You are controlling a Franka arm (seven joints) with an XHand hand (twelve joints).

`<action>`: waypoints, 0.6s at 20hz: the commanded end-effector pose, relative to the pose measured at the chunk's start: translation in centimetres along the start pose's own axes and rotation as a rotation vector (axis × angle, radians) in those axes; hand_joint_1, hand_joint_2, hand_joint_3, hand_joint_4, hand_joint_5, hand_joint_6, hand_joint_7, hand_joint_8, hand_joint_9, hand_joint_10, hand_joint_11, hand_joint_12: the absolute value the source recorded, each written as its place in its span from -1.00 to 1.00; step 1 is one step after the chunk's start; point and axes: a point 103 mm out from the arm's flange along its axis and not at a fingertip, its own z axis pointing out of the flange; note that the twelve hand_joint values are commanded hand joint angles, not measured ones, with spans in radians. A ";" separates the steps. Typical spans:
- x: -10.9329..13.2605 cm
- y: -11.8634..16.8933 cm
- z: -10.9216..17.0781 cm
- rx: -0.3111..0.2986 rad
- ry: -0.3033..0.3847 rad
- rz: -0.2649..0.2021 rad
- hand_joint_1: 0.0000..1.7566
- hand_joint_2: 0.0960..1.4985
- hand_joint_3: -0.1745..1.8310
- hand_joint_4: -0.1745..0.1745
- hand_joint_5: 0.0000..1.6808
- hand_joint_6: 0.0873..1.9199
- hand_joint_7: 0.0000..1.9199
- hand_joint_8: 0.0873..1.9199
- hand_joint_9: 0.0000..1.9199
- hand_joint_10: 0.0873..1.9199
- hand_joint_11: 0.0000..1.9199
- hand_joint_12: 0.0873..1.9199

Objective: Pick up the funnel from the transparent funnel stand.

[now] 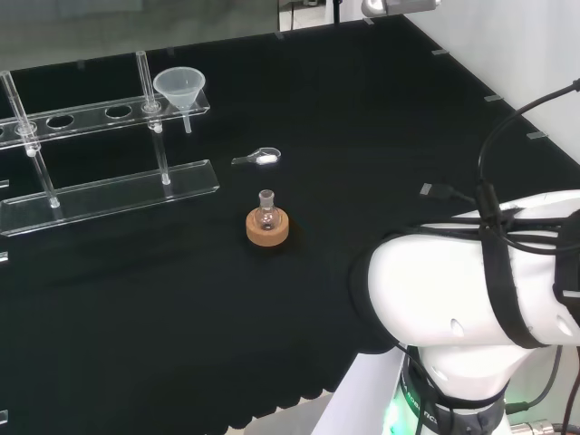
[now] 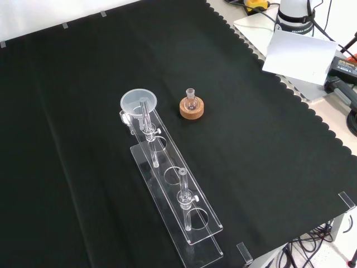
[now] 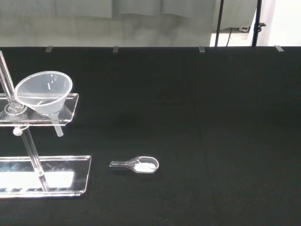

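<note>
A worktop (image 1: 299,109) draped in black cloth fills the scene. In the head view the white robot arm (image 1: 471,290) bulks at the right, well apart from the glassware. The state of the robot hand cannot be told from these views.

Next in size is the transparent funnel stand (image 2: 173,190), a clear rack with an upper shelf of round holes held above a base plate by thin posts. The funnel (image 1: 180,89) sits in the end hole of that shelf, cone up and spout hanging below; in the front view it is at the stand's far end.

Near the stand, a small round flask (image 2: 191,102) stands on a cork ring (image 2: 192,109). Smallest is a clear scoop (image 3: 138,164) holding a little white material, lying on the cloth.

The funnel is not yet grasped. A good approach would likely come from the open end of the stand, clear of the nearest post, then lift straight up until the spout leaves its hole.
</note>
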 end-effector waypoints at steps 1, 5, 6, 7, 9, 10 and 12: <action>0.0 0.0 0.0 -0.009 -0.008 0.001 -0.91 0.44 -0.35 0.11 -0.76 -1.00 -0.97 -0.66 -0.83 -0.45 -0.82 0.36; 0.0 0.1 0.0 -0.010 -0.002 0.008 -1.00 0.54 -0.37 0.17 -0.79 -1.00 -1.00 -0.72 -0.88 -0.45 -0.85 0.36; 0.1 0.1 0.1 -0.008 -0.001 0.009 -1.00 0.54 -0.37 0.17 -0.79 -1.00 -1.00 -0.73 -0.89 -0.45 -0.86 0.36; 0.1 0.2 0.2 -0.009 -0.001 0.011 -1.00 0.54 -0.37 0.17 -0.79 -1.00 -1.00 -0.73 -0.89 -0.45 -0.86 0.36; 0.1 0.4 0.4 -0.003 -0.002 0.017 -1.00 0.54 -0.37 0.17 -0.79 -1.00 -1.00 -0.73 -0.89 -0.45 -0.86 0.36; 0.2 0.5 0.6 0.000 -0.005 0.021 -1.00 0.54 -0.37 0.17 -0.79 -1.00 -1.00 -0.73 -0.89 -0.45 -0.86 0.36; 0.2 1.0 0.8 0.005 -0.007 0.031 -1.00 0.56 -0.40 0.17 -0.79 -1.00 -1.00 -0.72 -0.89 -0.44 -0.86 0.37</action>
